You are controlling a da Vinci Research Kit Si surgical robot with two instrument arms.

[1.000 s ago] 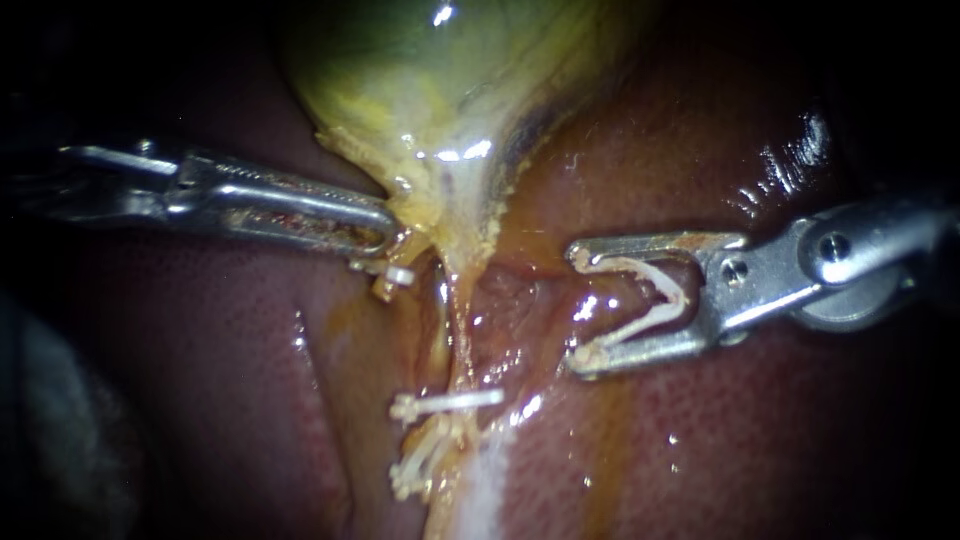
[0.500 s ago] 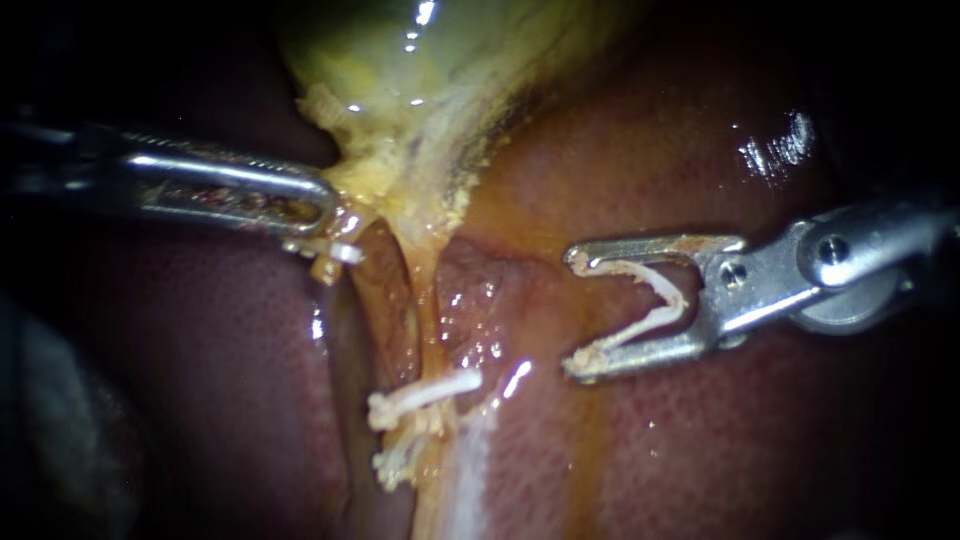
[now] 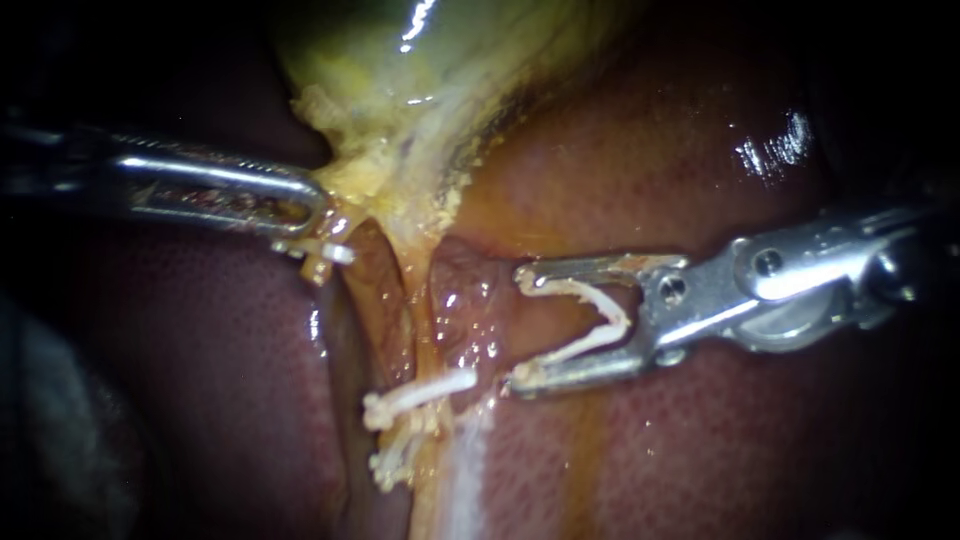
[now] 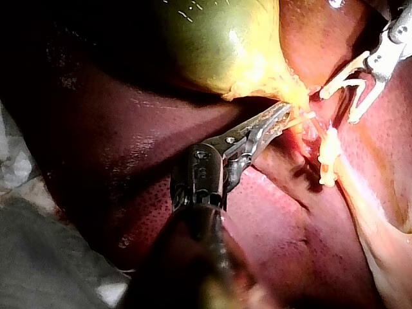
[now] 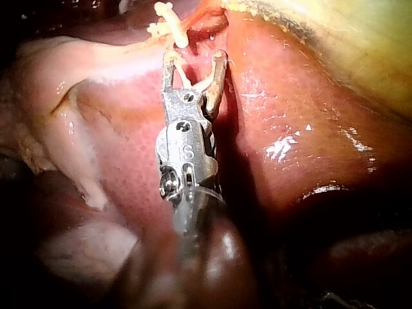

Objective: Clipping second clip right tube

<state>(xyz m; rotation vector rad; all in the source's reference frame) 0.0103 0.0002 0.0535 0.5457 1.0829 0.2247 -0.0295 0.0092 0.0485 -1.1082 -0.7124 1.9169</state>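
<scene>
**Open clip draws up to the right tube**

The right tube [image 3: 415, 330], a placed clip [image 3: 420, 392] already across it lower down, stands taut below the gallbladder [image 3: 420, 90]. The right instrument [image 3: 522, 330], jaws gripping an open clip [image 3: 585, 315], has edged in just beside it, not yet around it. The left instrument [image 3: 318, 208] stays clenched on the gallbladder neck [image 3: 350, 185].

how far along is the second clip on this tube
Done: one closed clip already sits across the tube. In hand: the left instrument grips the gallbladder at its neck, and the right instrument holds an open clip in its jaws, beside the tube, not around it. Left: bring that clip over the tube and close it.
</scene>
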